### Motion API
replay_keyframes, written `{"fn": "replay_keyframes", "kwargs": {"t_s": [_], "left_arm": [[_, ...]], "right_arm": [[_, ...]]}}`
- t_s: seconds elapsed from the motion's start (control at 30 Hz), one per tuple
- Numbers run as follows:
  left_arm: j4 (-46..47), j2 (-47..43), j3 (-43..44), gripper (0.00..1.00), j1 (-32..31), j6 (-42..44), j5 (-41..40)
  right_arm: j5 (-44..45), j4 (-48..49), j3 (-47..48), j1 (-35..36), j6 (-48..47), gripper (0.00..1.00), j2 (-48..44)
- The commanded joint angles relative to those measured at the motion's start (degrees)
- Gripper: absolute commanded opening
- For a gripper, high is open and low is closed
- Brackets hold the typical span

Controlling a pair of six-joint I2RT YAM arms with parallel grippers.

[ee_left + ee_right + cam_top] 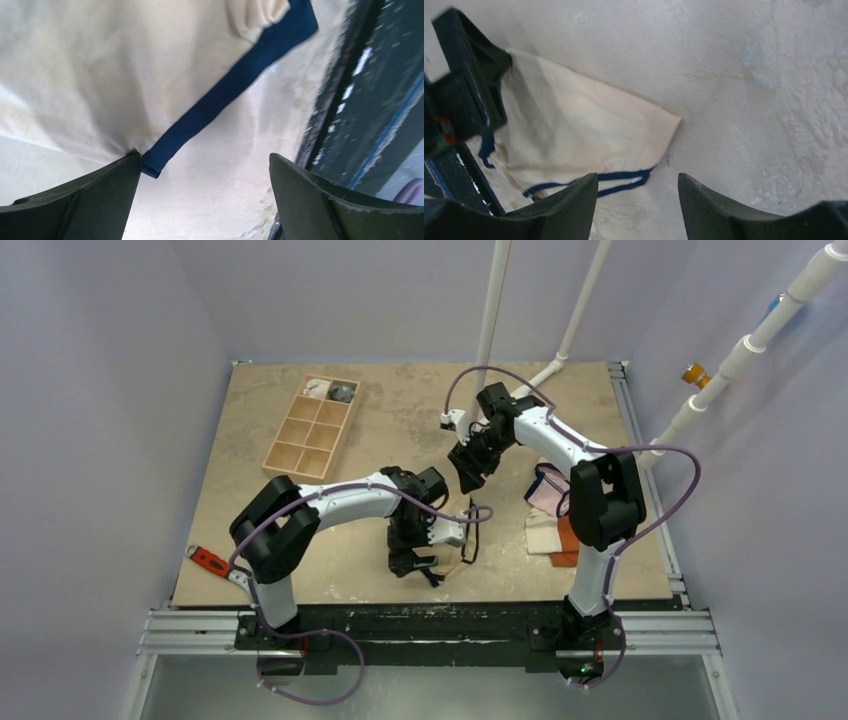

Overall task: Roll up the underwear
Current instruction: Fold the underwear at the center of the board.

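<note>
The underwear (584, 125) lies loosely folded on the counter (400, 410) close to its near edge, between the two arms; the left jaws stand open low over it, one finger (75, 200) touching the corner of the navy edging; the right jaws hang open just beyond it, gripping nothing; pink briefs (548, 490) and folded cloths (555, 538) crowd the right arm's side; a wooden tray (312, 425) sits far left; a red-handled tool (208, 560) lies near left.

A mottled beige stone-patterned bench (410, 425) is enclosed by plain pale lavender walls (100, 390); white plastic pipes (494, 300) are stood at its far edge.
</note>
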Motion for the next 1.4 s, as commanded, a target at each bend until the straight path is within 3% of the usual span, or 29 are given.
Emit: {"fn": "replay_keyframes", "kwargs": {"t_s": [0.0, 0.33, 0.6, 0.93, 1.17, 1.37], "left_arm": [[-3.18, 2.42, 1.65, 1.00, 5.73, 6.31, -3.66], [-7.80, 5.68, 9.43, 1.00, 15.48, 13.35, -4.45], [-8.75, 0.86, 13.24, 1.00, 22.12, 10.64, 4.87], [-5.37, -10.14, 7.90, 1.00, 32.52, -0.79, 15.46], [-8.57, -16.75, 6.58, 1.00, 43.90, -2.89, 20.22], [-9.79, -19.05, 4.81, 1.00, 49.85, -2.68, 21.85]], "right_arm": [[2.04, 1.85, -2.97, -3.38, -0.20, 0.60, -3.42], [1.14, 5.16, -11.63, -5.12, -0.83, 0.60, -9.51], [-1.08, 12.10, -22.62, -4.36, -2.63, 0.59, -18.66], [10.16, 25.90, -30.49, 15.09, -3.50, 0.59, -28.27], [18.57, 30.43, -29.46, 27.40, -6.90, 0.60, -22.99], [21.36, 31.85, -28.69, 33.33, -8.11, 0.60, -17.86]]}}
